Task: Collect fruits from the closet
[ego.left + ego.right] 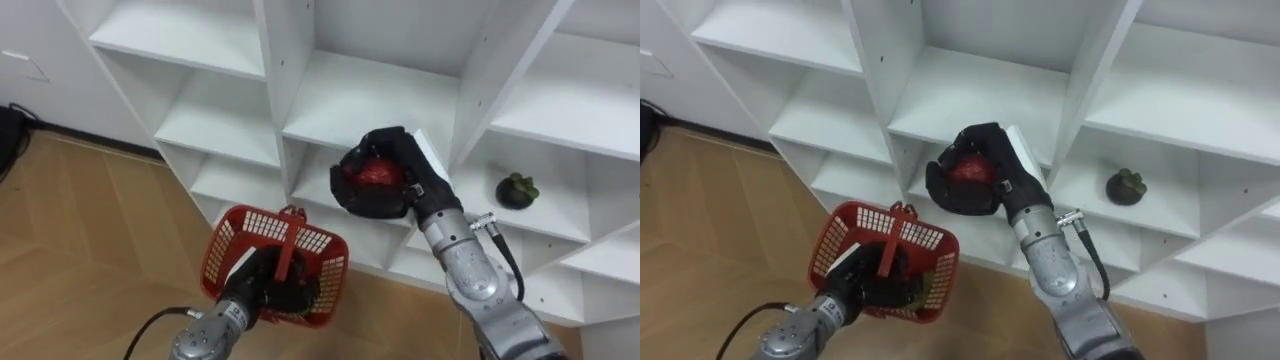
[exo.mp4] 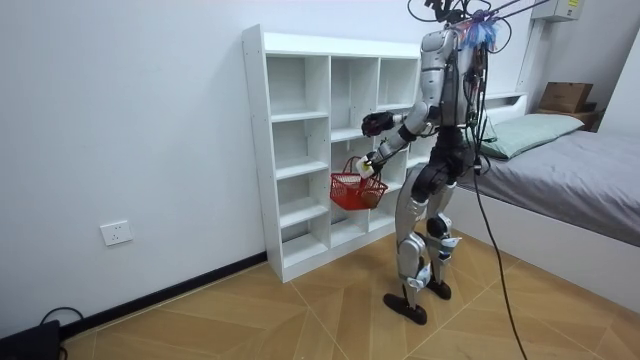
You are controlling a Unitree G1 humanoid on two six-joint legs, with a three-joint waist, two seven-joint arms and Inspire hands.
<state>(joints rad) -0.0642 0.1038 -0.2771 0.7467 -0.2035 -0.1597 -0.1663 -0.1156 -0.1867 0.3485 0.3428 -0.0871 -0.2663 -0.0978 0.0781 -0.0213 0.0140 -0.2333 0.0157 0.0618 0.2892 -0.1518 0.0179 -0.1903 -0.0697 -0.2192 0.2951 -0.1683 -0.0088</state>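
Observation:
My right hand (image 1: 385,175) is curled round a red fruit (image 1: 375,172) in front of the white closet's (image 1: 300,110) middle shelves, up and to the right of the basket. Lower down, my left hand (image 1: 262,280) holds the red basket (image 1: 232,250) by its handle (image 1: 288,240); something dark lies inside it. A dark round fruit with a green top (image 1: 517,189) sits on a shelf in the closet's right column. In the room view I stand facing the closet (image 2: 300,150), with the basket (image 2: 352,190) at waist height and my right hand (image 2: 372,123) raised.
The closet is an open white grid of shelves against a white wall. Wooden floor (image 1: 90,230) lies to its left and below it. In the room view a bed (image 2: 580,160) stands behind me, and a wall socket (image 2: 117,233) is on the wall at the room view's left.

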